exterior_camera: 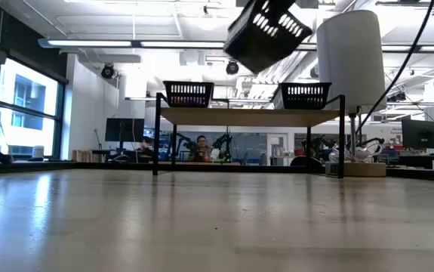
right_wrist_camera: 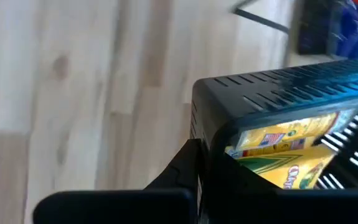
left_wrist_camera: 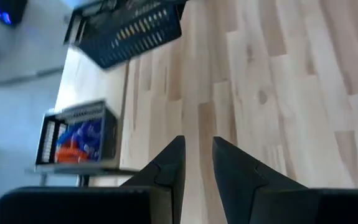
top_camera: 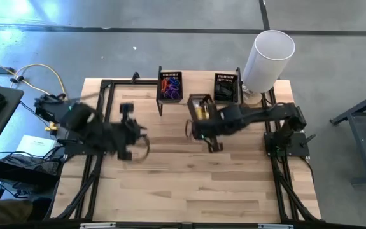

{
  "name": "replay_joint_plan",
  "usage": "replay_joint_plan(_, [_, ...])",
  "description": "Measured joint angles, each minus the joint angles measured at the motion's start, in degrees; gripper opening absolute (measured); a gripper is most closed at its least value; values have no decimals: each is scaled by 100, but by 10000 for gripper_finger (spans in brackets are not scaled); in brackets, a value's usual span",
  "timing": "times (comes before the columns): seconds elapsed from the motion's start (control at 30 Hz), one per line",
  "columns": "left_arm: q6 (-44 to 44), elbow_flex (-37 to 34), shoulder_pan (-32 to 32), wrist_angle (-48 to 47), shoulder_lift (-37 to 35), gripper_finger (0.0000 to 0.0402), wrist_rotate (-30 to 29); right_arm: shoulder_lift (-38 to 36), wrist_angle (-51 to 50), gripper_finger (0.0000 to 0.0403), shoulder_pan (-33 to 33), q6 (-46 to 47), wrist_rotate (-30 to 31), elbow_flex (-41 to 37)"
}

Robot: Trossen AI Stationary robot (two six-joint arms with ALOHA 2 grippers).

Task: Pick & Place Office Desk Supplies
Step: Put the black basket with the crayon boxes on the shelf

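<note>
Yellow oblong packets (right_wrist_camera: 284,152) in black mesh tray (right_wrist_camera: 278,93), right tool (right_wrist_camera: 207,165) clamped on its rim, left tool (left_wrist_camera: 197,165) slightly parted, empty.

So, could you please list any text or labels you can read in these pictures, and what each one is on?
Yellow packets in the mesh tray held by the right gripper: printed lettering shows, but it is cut off and too blurred to read.
Paper beside the table: print too small to read.
Nothing else legible.

A light wooden table (top_camera: 189,184) carries a raised shelf (exterior_camera: 250,115) with two black mesh trays (exterior_camera: 189,94).
</note>
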Motion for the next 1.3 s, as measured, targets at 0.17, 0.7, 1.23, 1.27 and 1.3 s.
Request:
replay_joint_plan(0.17, [-18,0,1004,-124,-279,71,664,12,173,4,-592,51,-188,218])
replay_joint_plan(0.7, [400,-92,2505,-197,-364,71,1732,875,145,4,-2053,-524,-705,673])
replay_joint_plan(1.23, [733,-94,2727,-271,-364,71,1732,1865,-678,4,-2385,-925,-697,2021])
replay_joint_plan(1.27, [735,-94,2727,-273,-364,71,1732,1872,-677,4,-2405,-906,-708,2022])
replay_joint_plan(1.3, [756,-94,2727,-271,-364,71,1732,1886,-676,4,-2429,-907,-747,2020])
